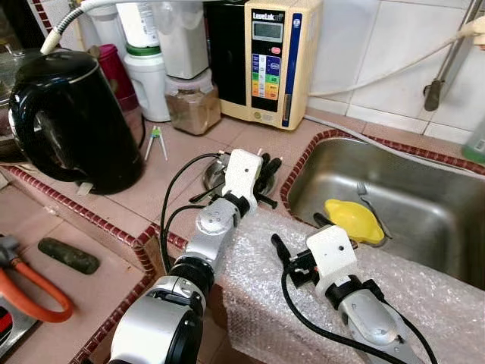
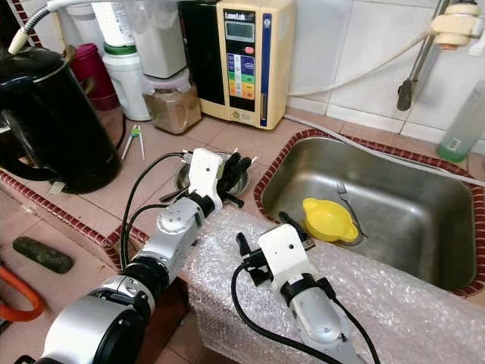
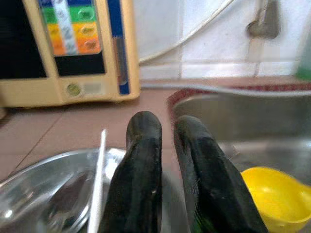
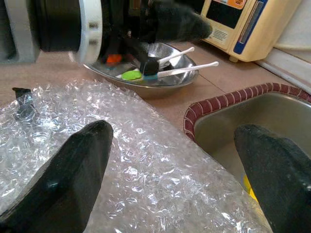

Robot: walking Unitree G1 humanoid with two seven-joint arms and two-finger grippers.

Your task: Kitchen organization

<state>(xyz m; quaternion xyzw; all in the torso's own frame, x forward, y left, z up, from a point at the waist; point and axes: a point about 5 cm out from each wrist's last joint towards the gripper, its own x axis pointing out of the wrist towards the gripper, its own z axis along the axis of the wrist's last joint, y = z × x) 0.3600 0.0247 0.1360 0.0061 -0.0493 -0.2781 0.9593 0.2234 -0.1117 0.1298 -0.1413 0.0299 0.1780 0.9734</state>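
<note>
A shallow steel bowl (image 1: 214, 173) sits on the tiled counter just left of the sink (image 1: 424, 189). It holds white-handled utensils (image 4: 187, 70) with green and blue ends. My left gripper (image 1: 268, 164) hovers over the bowl's sink-side rim, its fingers (image 3: 143, 160) pressed almost together with nothing seen between them. My right gripper (image 1: 301, 233) is wide open above the bubble wrap (image 1: 303, 303) draped over the counter's front edge, by the sink's near corner. A yellow bowl (image 1: 352, 220) and a fork (image 1: 367, 201) lie in the sink.
A black kettle (image 1: 72, 114) stands at the left. A cream water machine (image 1: 265, 57), a jar of brown powder (image 1: 193, 106) and bottles line the back wall. Small tongs (image 1: 155, 140) lie on the counter. An orange hose (image 1: 30, 292) lies on the lower ledge.
</note>
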